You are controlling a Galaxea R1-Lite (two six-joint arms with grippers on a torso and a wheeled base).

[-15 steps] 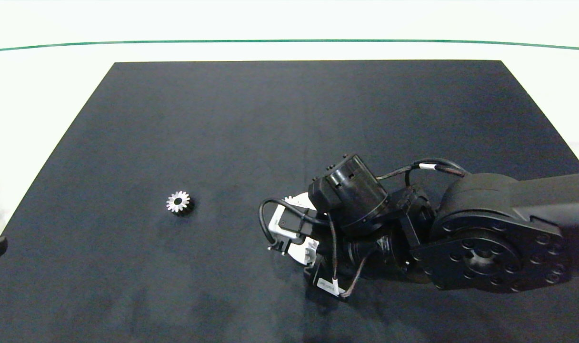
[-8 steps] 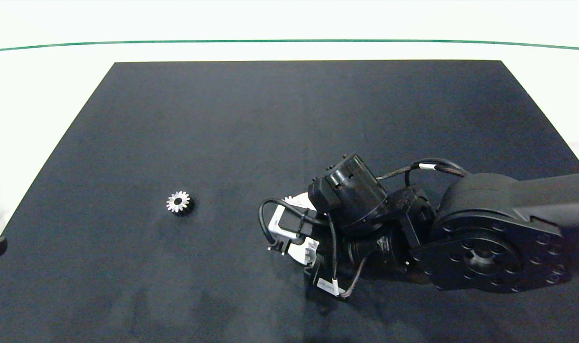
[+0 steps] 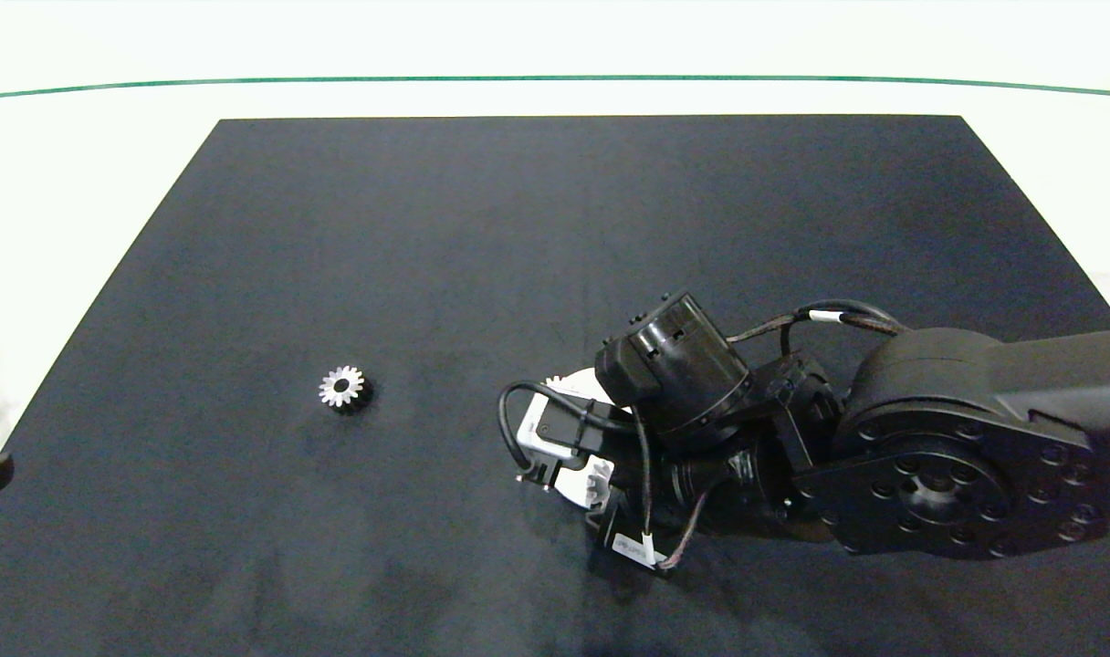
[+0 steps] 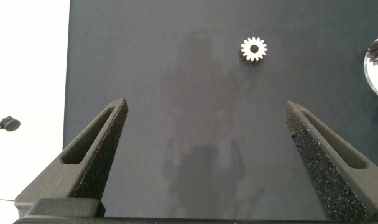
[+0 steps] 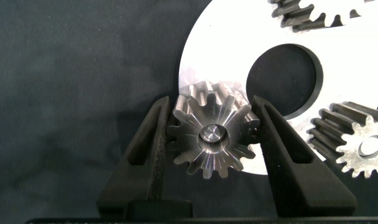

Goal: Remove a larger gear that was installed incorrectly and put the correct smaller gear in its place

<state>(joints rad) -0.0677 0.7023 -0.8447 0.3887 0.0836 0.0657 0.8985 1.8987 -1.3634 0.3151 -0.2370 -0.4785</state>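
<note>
The smaller gear [image 3: 341, 388] [image 4: 253, 48], silver with an open dark hole, lies alone on the black mat left of centre. In the right wrist view my right gripper [image 5: 211, 106] is shut on the larger gear [image 5: 211, 140], one finger pressed to each flank. This gear has long pointed teeth, sits at the rim of the white round plate [image 5: 239, 37] [image 3: 573, 482], and shows a pale pin end in its centre. In the head view the right wrist hides that grip. My left gripper [image 4: 206, 106] hangs open over bare mat near the left edge, short of the smaller gear.
Two more silver gears [image 5: 313, 12] [image 5: 357, 144] with pale centres sit on the plate around its large round hole [image 5: 282, 78]. The black mat [image 3: 555, 228] covers most of the white table. A green line [image 3: 555, 78] runs across the far side.
The right arm and wrist have barely moved. The smaller gear and the left arm have stayed put.
</note>
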